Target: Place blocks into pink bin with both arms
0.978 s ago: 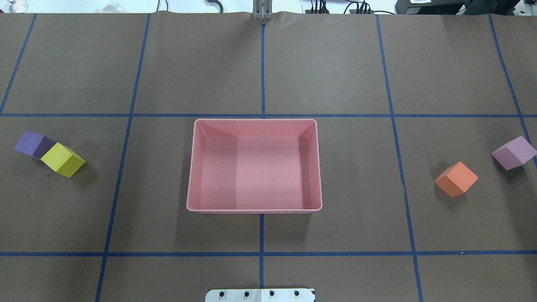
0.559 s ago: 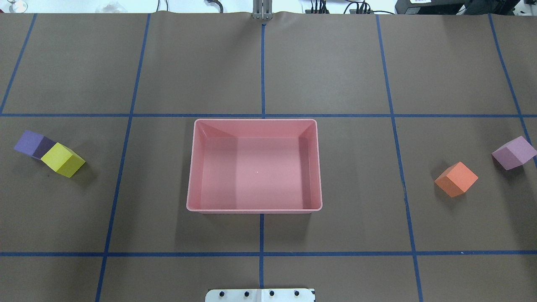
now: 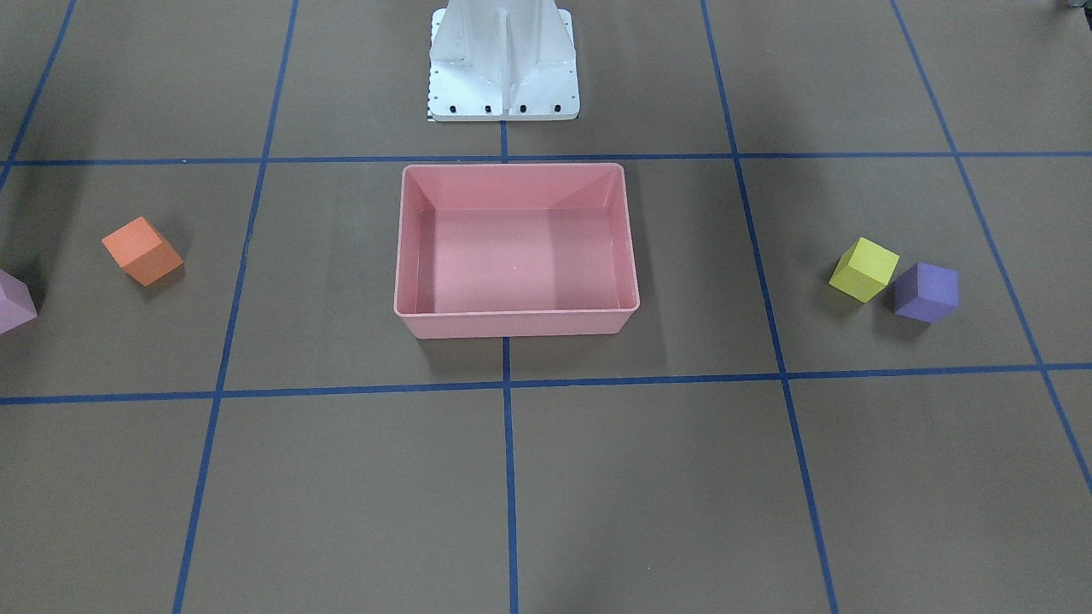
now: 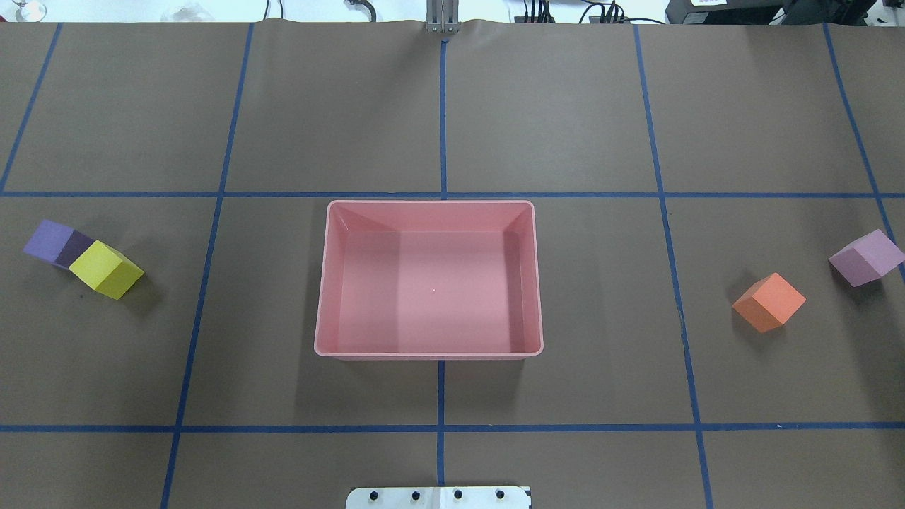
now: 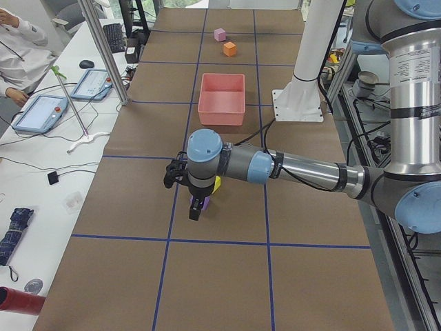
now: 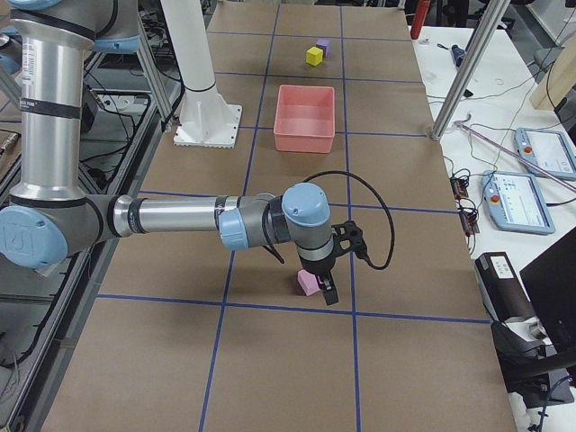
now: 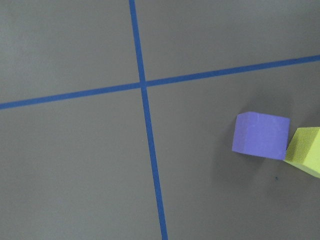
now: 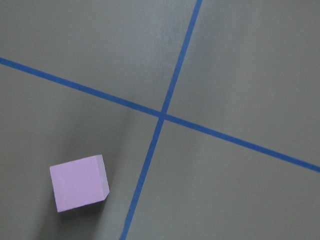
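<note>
The pink bin [image 4: 431, 203] [image 3: 512, 322] stands empty at the table's middle. On the robot's left the purple block [image 4: 48, 239] [image 7: 260, 135] touches the yellow block [image 4: 104, 268] [image 7: 305, 151]. The orange block [image 4: 771, 300] and the light pink-lilac block [image 4: 868, 256] [image 8: 80, 182] lie apart on its right. My left gripper [image 5: 196, 212] hangs over the purple and yellow pair and shows only in the exterior left view. My right gripper [image 6: 328, 292] hangs beside the lilac block [image 6: 309, 284] and shows only in the exterior right view. Whether either is open or shut I cannot tell.
The white pedestal base [image 3: 503, 64] stands behind the bin on the robot's side. Blue tape lines divide the brown table cover [image 4: 565, 113] into squares. A side bench with tablets [image 5: 41, 110], cables and a person's sleeve runs along the far edge.
</note>
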Tool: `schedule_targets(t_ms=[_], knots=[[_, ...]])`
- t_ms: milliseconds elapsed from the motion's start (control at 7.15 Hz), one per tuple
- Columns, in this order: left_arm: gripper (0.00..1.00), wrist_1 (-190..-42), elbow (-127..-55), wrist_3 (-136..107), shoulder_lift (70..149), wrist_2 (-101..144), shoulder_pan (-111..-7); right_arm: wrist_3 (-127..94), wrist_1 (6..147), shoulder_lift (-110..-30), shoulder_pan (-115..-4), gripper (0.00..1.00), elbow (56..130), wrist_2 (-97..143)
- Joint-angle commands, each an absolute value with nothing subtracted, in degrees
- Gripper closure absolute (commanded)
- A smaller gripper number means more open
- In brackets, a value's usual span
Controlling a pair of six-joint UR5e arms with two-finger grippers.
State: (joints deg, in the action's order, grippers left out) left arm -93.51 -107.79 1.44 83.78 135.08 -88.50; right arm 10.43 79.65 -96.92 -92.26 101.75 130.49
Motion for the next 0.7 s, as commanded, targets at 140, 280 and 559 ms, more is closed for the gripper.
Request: schedule_targets(t_ms=[140, 280, 559], knots=[[0.00, -104.11, -107.05, -1.04, 84.82, 135.79, -88.42, 8.18, 77.00, -96.07, -92.02, 0.00, 101.68, 132.71], [0.00, -104.93, -105.75, -3.14, 84.99, 136.14, -85.81, 8.17, 76.73, -96.06, -91.67, 0.00, 101.43, 132.63], [0.00, -110.34, -102.67, -13.72, 85.34, 135.71, -79.92, 8.00, 76.82, -96.06, -91.58, 0.00, 101.34, 132.89]])
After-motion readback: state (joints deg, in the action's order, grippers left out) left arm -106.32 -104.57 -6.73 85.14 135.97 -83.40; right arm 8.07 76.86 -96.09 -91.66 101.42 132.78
